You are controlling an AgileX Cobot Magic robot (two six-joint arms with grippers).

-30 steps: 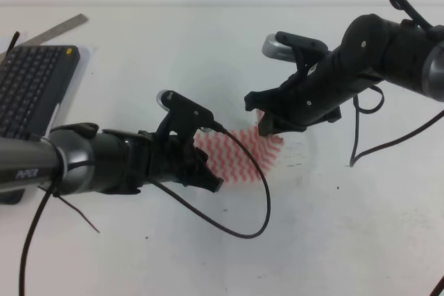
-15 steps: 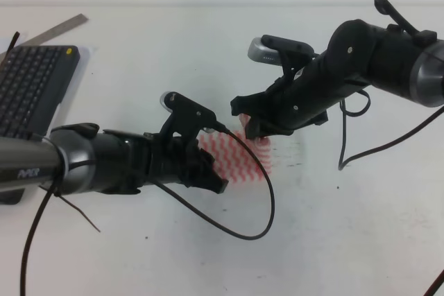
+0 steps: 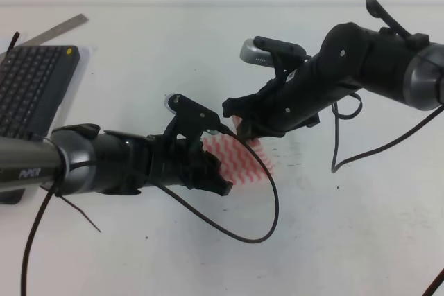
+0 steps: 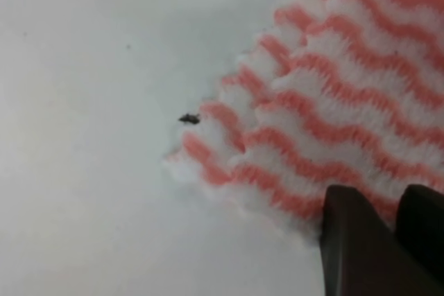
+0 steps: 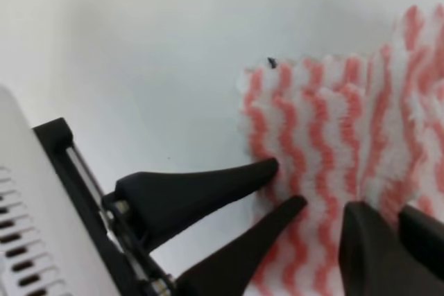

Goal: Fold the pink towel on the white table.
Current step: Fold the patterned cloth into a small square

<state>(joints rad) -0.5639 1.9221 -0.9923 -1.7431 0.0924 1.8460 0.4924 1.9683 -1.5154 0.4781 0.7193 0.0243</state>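
Note:
The pink towel (image 3: 244,162), white with pink wavy stripes, lies bunched on the white table (image 3: 173,53) between my two arms. My left gripper (image 3: 220,184) sits at its lower left edge. In the left wrist view its fingers (image 4: 350,240) stand close together, pinching the towel's (image 4: 333,102) border. My right gripper (image 3: 239,126) is over the towel's upper part, shut on a raised edge. In the right wrist view the towel (image 5: 326,123) spreads under the right gripper (image 5: 392,221), and the left gripper (image 5: 286,185) touches its near edge.
A dark grey keyboard (image 3: 31,84) lies at the left edge with a metal ruler (image 3: 59,29) behind it. A black cable (image 3: 267,216) loops from the left arm across the table below the towel. Another cable (image 3: 340,154) hangs from the right arm.
My right gripper has moved left with the towel's edge, so the cloth now looks narrower and bunched. The left gripper has shifted slightly right and down at the towel's lower left.

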